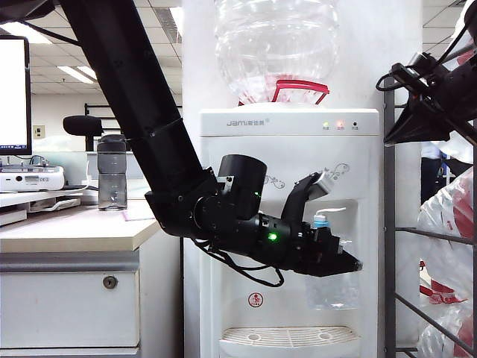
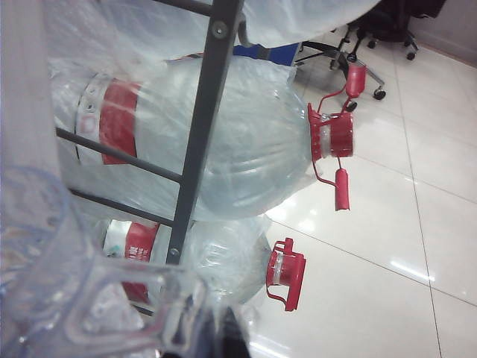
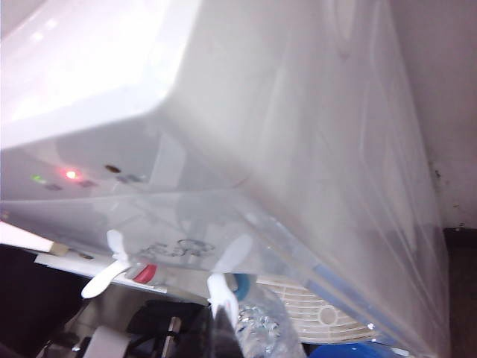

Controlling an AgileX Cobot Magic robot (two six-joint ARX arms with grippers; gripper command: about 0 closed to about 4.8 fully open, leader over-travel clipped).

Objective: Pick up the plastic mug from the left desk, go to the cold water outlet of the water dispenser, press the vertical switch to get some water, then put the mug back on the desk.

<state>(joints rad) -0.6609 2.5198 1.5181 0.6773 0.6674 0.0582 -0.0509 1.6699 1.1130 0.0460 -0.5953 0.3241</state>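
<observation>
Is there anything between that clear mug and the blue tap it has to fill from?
Nothing visible. The left gripper, shut on the mug, holds it right under the blue tap. The right gripper hangs shut, high up beside the dispenser, away from the tap.

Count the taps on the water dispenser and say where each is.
2: the blue-banded tap above the plastic mug that the left gripper holds, and the red-banded tap beside it, hidden behind that arm in the exterior view.
</observation>
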